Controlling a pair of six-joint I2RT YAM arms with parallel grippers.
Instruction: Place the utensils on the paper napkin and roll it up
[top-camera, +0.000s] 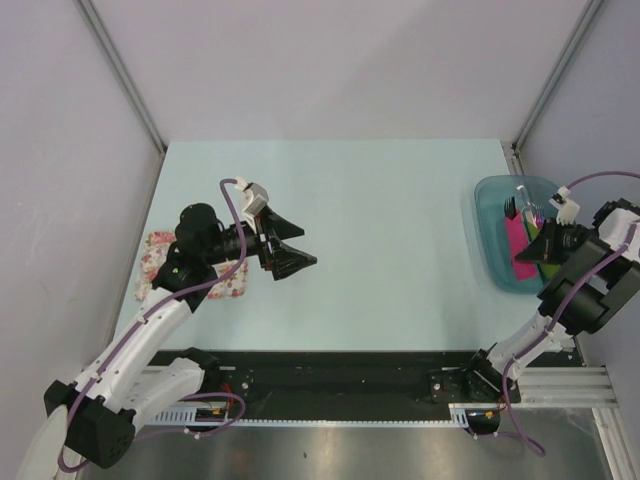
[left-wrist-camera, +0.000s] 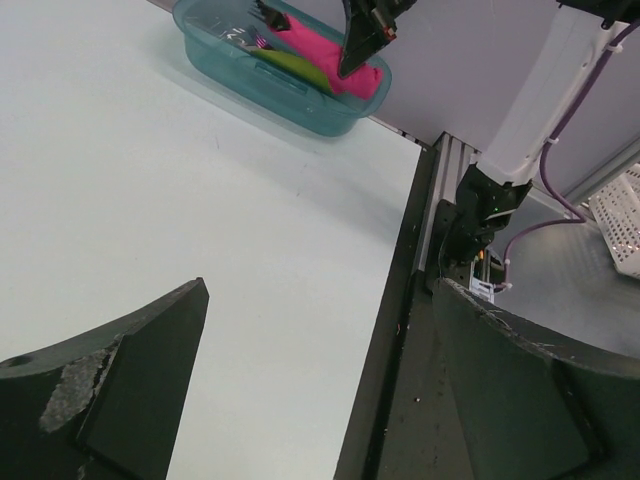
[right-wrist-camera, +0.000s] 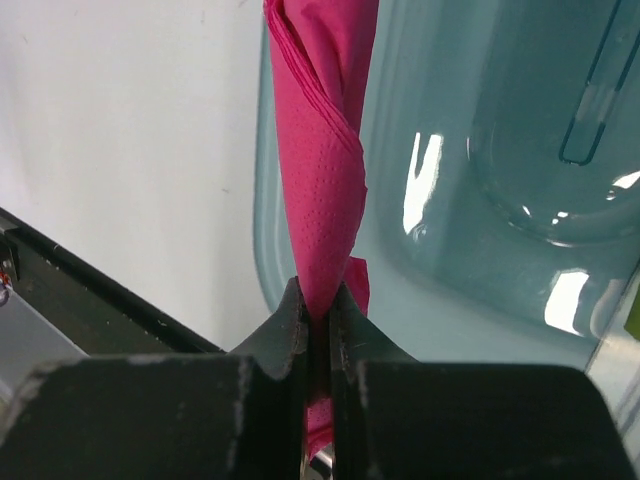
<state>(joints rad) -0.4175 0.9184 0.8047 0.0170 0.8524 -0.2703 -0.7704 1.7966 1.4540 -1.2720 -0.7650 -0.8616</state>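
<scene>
The right claw (right-wrist-camera: 318, 312) is nipped shut on the thin magenta-pink paper napkin (right-wrist-camera: 320, 170), rolled around a black fork, over the translucent teal plastic bin (top-camera: 488, 205) at the pale blue table's (top-camera: 380, 230) right edge — the last step, I'd say, putting the napkin in. Other utensils (top-camera: 511, 208) lie in that same bin, and the left claw (top-camera: 298, 246) gapes wide and empty over the table's left middle. Next, lower the rolled napkin into the bin and let go — gently.

Tub (top-camera: 492, 215) at right edge of surface (top-camera: 380, 240); rolled paper napkin (top-camera: 519, 245) over tub, utensils (top-camera: 527, 208) behind it; right pincer (right-wrist-camera: 318, 300) on napkin; cloth (top-camera: 160, 250) at left edge, under left arm; left pincer (top-camera: 308, 247) right of cloth.
</scene>
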